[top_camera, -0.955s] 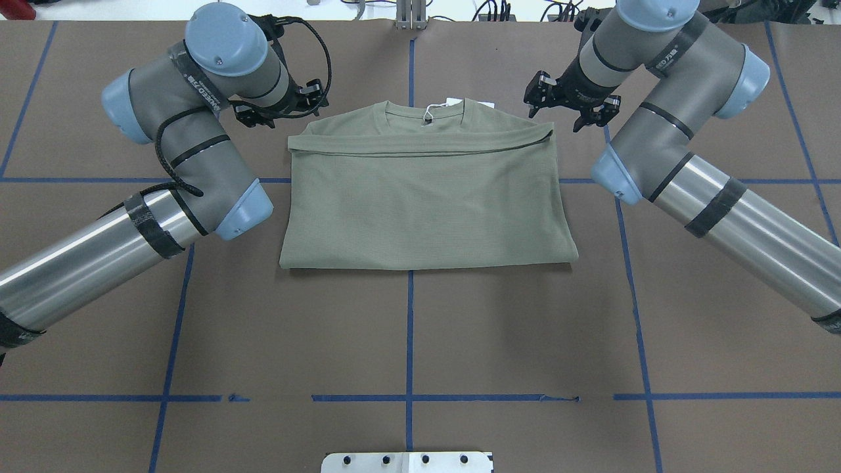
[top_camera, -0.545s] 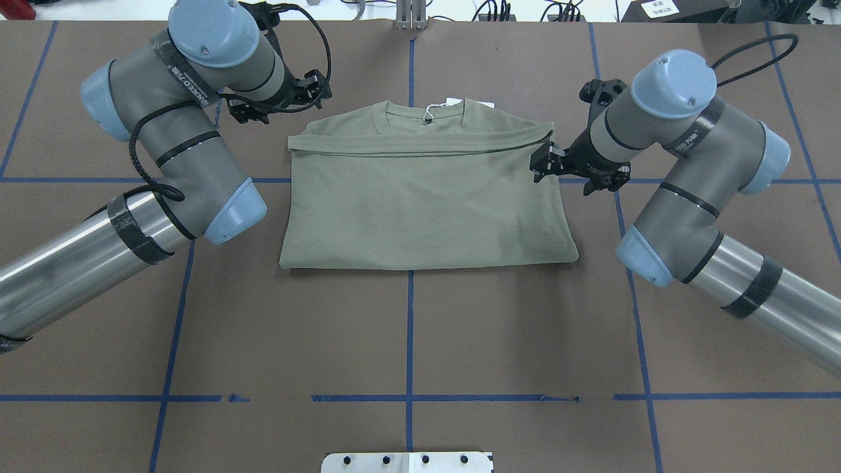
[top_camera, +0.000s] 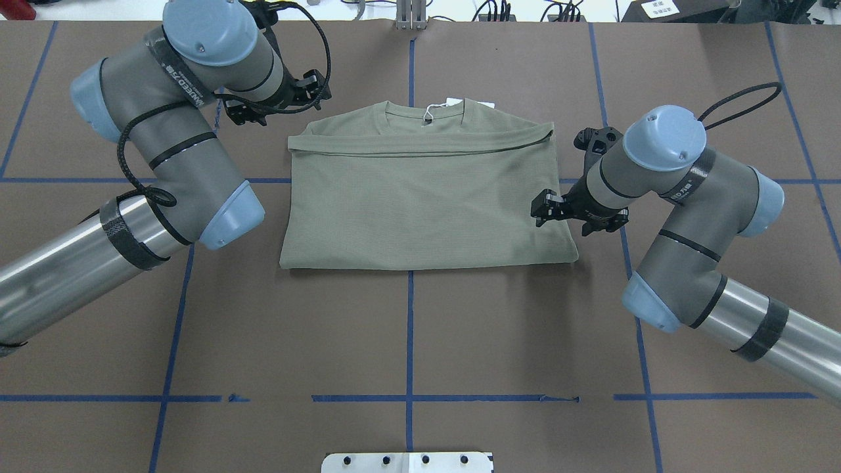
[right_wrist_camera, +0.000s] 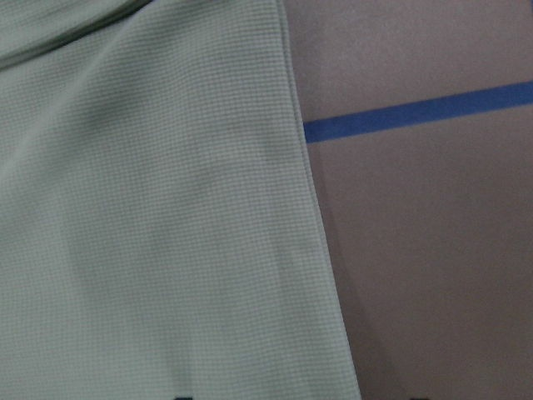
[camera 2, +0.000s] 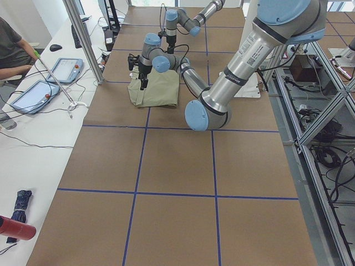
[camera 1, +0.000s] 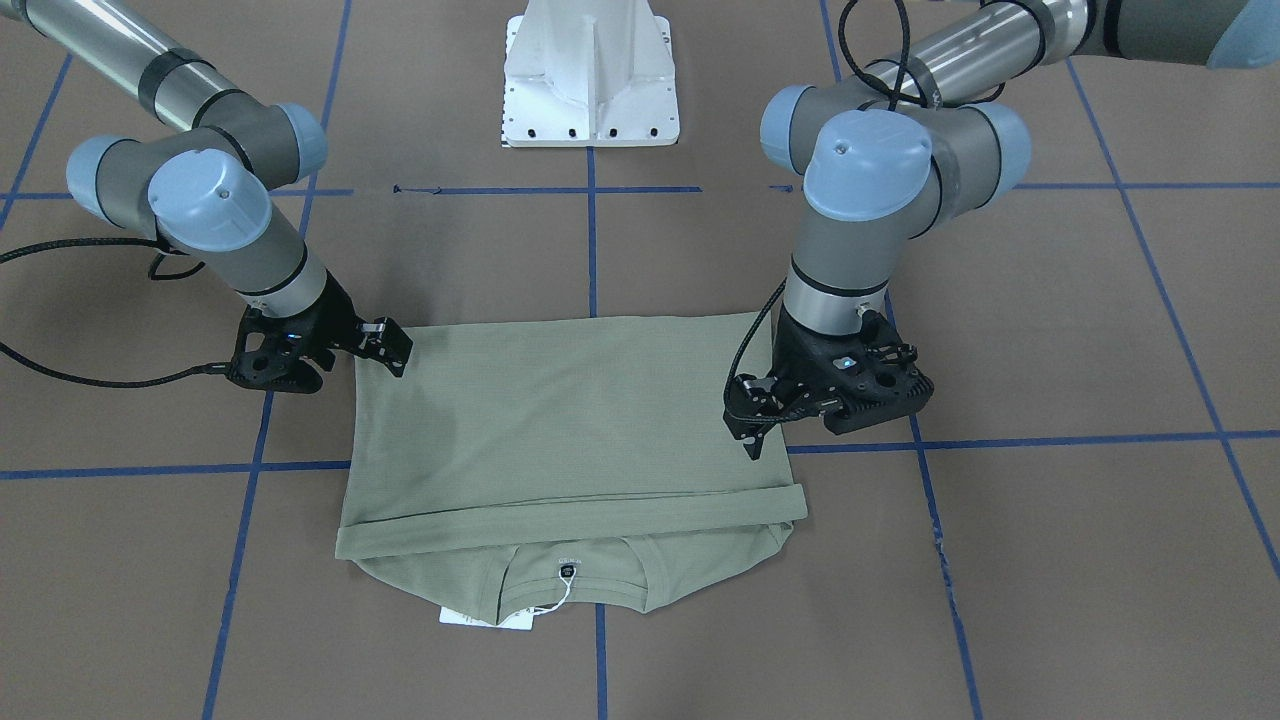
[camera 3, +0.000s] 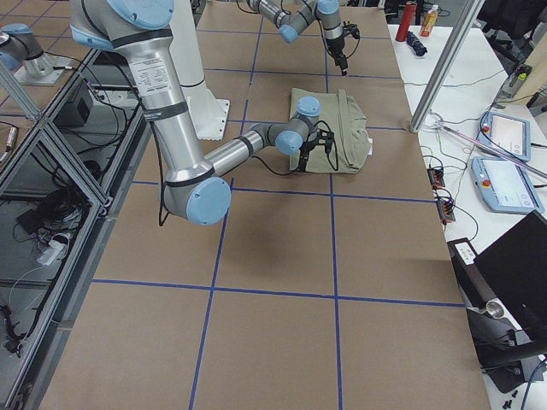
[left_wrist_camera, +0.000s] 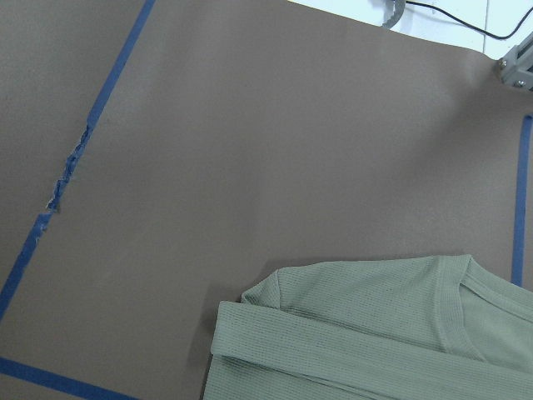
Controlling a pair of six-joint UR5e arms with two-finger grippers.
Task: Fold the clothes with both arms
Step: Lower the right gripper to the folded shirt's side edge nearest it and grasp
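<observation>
Arms: two, a left arm (top_camera: 177,151) and a right arm (top_camera: 683,197). Grippers: two, one per arm, a left gripper (camera 1: 828,400) and a right gripper (camera 1: 318,358). Blue caps (top_camera: 204,29): three show on each arm in the overhead view, six in all. Base (camera 1: 590,70): one, white. Table (top_camera: 420,328): one. Shirt (top_camera: 420,203): one, green, with one collar. Tag (camera 1: 470,617): one, white, on one string. On the side bench in the exterior left view: two tablets (camera 2: 64,70), one mouse (camera 2: 55,47), one umbrella (camera 2: 19,202), one red bottle (camera 2: 16,227). Person (camera 2: 11,50): one, partly in view.
</observation>
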